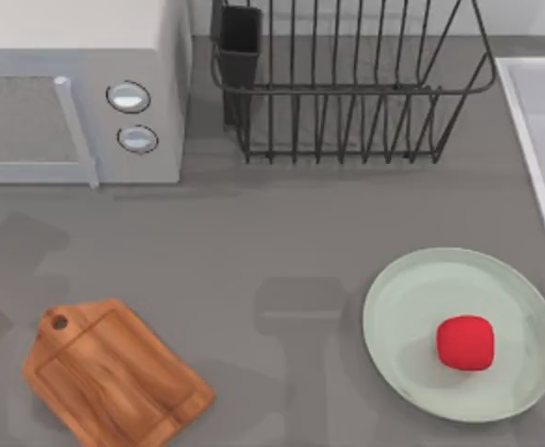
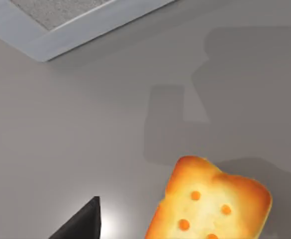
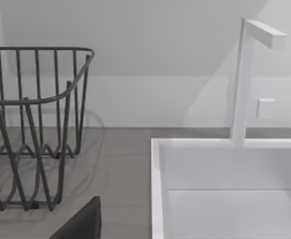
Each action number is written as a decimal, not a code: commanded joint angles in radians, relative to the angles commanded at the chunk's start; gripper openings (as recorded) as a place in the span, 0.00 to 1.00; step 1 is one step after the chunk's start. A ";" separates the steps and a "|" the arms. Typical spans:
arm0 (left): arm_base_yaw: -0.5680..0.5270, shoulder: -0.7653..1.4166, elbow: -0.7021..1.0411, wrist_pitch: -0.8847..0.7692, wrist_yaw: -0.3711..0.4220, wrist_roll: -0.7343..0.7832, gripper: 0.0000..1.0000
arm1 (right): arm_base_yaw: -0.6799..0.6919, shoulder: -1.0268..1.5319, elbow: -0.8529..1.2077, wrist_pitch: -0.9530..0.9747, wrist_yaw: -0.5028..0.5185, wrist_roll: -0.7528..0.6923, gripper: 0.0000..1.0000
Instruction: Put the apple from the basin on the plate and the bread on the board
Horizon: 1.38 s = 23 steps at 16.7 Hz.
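Apple: the apple (image 1: 465,343) lay on the plate (image 1: 412,289), about at the plate's centre, with bare rim all round it.
Plate: it sat on the grey surface (image 1: 281,233) at the top view's right, its right edge just beside the basin's raised rim.
Basin: the basin (image 1: 544,121) ran off the top view's right edge; the right wrist view showed its pale inner wall (image 3: 225,169) and a white tap (image 3: 247,74) standing upright at its back rim.
Board: the board (image 1: 114,377) lay at the lower left of the top view, long axis slanted, handle hole (image 1: 59,322) pointing to the upper left, far corner running toward the picture's bottom edge. Nothing rested on it.
Bread: the left wrist view showed the bread (image 2: 210,204), holed face toward the camera, tilted, above bare grey surface; the pictures did not show what held it.
Left pincer: a dark finger tip (image 2: 83,221) showed beside the bread, apart from it; I cannot tell how wide the pincer stood.
Right pincer: a dark finger tip (image 3: 83,221) showed; its spread cannot be told.
Open room: a broad bare stretch of surface lay between board and plate.
Back edge: a microwave (image 1: 76,88) stood at left, a black wire dish rack (image 1: 347,84) beside it.
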 joint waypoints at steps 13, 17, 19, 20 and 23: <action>0.096 0.769 0.504 -0.463 0.001 0.428 1.00 | 0.000 0.000 0.000 0.000 0.000 0.000 1.00; 0.091 0.766 0.501 -0.461 0.000 0.427 1.00 | 0.000 0.000 0.000 0.000 0.000 0.000 1.00; 0.093 0.776 0.489 -0.444 0.001 0.426 1.00 | 0.000 0.000 0.000 0.000 0.000 0.000 1.00; 0.094 0.787 0.475 -0.421 0.001 0.426 1.00 | 0.000 0.000 0.000 0.000 0.000 0.000 1.00; 0.096 0.834 0.415 -0.305 0.001 0.429 1.00 | 0.000 0.000 0.000 0.000 0.000 0.000 1.00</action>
